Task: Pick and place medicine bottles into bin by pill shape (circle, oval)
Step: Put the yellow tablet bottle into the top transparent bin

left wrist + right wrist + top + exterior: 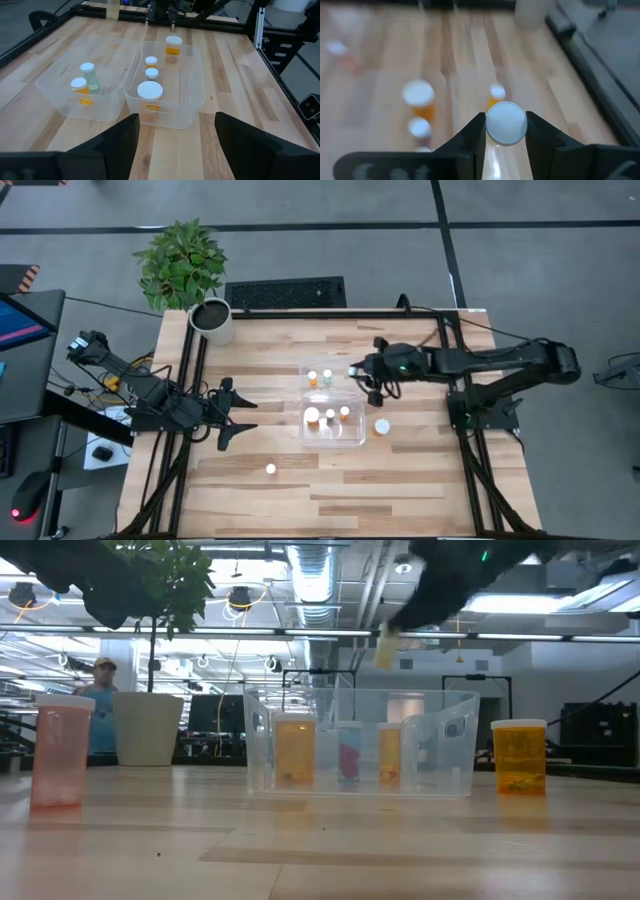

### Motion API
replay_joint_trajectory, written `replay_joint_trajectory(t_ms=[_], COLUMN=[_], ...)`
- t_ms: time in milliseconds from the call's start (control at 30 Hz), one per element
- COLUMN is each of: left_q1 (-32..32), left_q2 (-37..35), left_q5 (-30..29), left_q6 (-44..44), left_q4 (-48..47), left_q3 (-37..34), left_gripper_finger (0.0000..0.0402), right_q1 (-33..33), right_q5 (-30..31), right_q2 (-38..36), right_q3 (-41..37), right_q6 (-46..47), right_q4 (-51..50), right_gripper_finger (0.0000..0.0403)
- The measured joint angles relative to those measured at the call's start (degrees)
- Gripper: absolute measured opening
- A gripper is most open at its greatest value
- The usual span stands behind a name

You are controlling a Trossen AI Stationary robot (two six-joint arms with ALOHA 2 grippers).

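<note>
Over on the left, one stray bottle (270,469) sits alone on the worktop (400,490), and the left gripper (243,418) waits near it with fingers spread, holding nothing. In the middle is the bin (304,366): two bottles in the far compartment, three in the near one. Then the right gripper (353,370) hangs just above the bin's right edge by the far compartment, fingers pinching a white-capped bottle (506,123). One more bottle (382,426) stands on the worktop just right of the bin. For a clean drop I'd say get fully over the compartment first, clear of the divider and the bottles inside, lower a bit, then let go so it doesn't bounce or tip.
</note>
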Motion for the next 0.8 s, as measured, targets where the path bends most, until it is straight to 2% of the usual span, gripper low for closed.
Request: replay_joint_trajectory(t_ms=[133, 333, 800], left_q1=[0.0, 0.1, 0.1], left_q2=[0.0, 0.0, 0.0], left_q5=[0.0, -0.1, -0.1], left_q6=[0.0, 0.0, 0.5], left_q4=[-0.3, -0.5, -0.8], left_q3=[0.0, 0.0, 0.0], left_gripper_finger=[0.0251, 0.0251, 0.0251], right_q1=[-3.5, -6.3, -9.1], right_q5=[-3.0, -3.6, -5.4], right_q2=[7.6, 17.1, 25.3], right_q3=[-0.1, -0.1, -0.1], right_q6=[-2.0, -3.9, -3.1], right_q4=[4.3, 7.5, 11.1], right_gripper_finger=[0.0118, 0.0118, 0.0118])
